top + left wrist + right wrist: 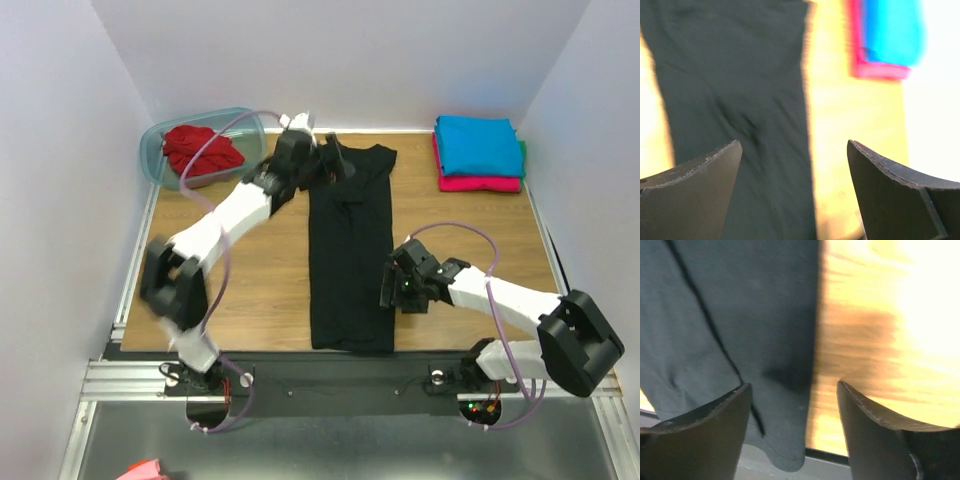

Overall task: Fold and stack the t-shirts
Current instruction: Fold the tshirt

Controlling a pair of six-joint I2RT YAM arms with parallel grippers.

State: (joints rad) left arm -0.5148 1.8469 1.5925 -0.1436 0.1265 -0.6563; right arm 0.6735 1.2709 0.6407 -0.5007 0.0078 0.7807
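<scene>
Black t-shirt (350, 250): lies flat as a long narrow strip down the middle of the counter (270, 290), collar end far, hem end at the near edge.

Left pincer (332, 160): hangs over the far end of that strip, near its left edge. Seen from the left wrist (794, 146), stands wide with nothing between the jaws, black cloth below; blurred there.

Right pincer (388, 288): sits at the right edge of the strip, toward the near end. Seen from the right wrist (793, 386), stands apart and empty, straddling the cloth's edge, with dark fabric under the left finger and bare wood under the right. Cannot tell whether it touches the cloth.

Red t-shirt (202, 150): lies crumpled inside the translucent tub (158, 135) at the far left corner.

Turquoise t-shirt (478, 143): rests folded on top of the folded magenta t-shirt (482, 184), stacked at the far right corner, well apart from both arms.
</scene>
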